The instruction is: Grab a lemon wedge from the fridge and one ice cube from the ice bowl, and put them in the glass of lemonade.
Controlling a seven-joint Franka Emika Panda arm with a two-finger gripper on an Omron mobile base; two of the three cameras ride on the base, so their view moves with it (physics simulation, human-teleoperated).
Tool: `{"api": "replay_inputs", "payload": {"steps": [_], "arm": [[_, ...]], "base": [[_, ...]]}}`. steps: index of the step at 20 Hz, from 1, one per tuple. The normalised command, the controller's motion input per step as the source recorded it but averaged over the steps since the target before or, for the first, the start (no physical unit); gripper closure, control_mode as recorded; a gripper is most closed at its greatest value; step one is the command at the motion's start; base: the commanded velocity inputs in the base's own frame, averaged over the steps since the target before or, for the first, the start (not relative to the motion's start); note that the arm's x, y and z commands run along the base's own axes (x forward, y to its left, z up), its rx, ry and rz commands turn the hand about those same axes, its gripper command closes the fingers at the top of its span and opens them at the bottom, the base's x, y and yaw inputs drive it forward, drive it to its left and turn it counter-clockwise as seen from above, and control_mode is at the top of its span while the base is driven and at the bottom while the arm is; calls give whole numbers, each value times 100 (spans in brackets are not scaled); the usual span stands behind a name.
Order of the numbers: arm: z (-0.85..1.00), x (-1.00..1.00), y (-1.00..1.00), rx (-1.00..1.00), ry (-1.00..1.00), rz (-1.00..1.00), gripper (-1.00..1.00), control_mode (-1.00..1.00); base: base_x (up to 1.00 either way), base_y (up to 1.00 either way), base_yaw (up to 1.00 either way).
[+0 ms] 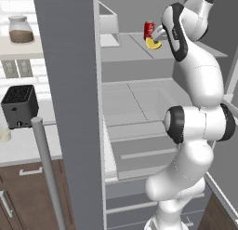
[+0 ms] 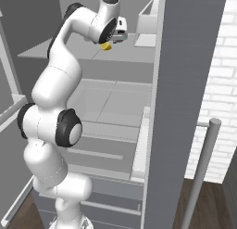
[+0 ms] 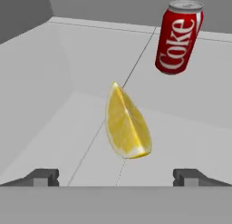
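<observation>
The fridge [image 1: 69, 108] stands with its doors swung wide. On its upper shelf [image 3: 190, 141] lies the lemon wedge [image 3: 127, 125], a bright yellow slice resting on its side. My gripper [image 3: 116, 177] hovers just in front of the wedge, open, with nothing between the two dark fingertips [image 3: 43, 177]. From the left base view the lemon wedge [image 1: 154, 43] peeks out beside my hand, and in the right base view the lemon wedge [image 2: 106, 46] shows just under it. The ice bowl and the glass of lemonade are out of view.
A red Coke can [image 3: 178, 37] stands on the same shelf just behind the wedge. A grey box [image 1: 108, 25] sits at the shelf's far left. Left of the fridge, a counter holds a black toaster [image 1: 19, 106]; a jar [image 1: 21, 30] stands on a shelf above.
</observation>
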Motion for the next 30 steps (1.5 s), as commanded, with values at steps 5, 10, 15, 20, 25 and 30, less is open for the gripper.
{"api": "replay_inputs", "payload": {"steps": [5, 10, 15, 20, 25, 30], "arm": [[0, 47, 1, 0, -1, 8, -100, -100], [22, 57, 0, -1, 20, 9, -100, -100], [34, 21, 0, 0, 15, 6, -100, -100], [-4, -5, 1, 0, 2, 7, -100, -100], [-41, -26, 6, -2, 0, 8, -100, -100], [-2, 0, 4, 0, -1, 5, -100, -100]], "base": [[0, 0, 0], [0, 0, 0], [0, 0, 0], [0, 0, 0], [0, 0, 0], [0, 0, 0]]}}
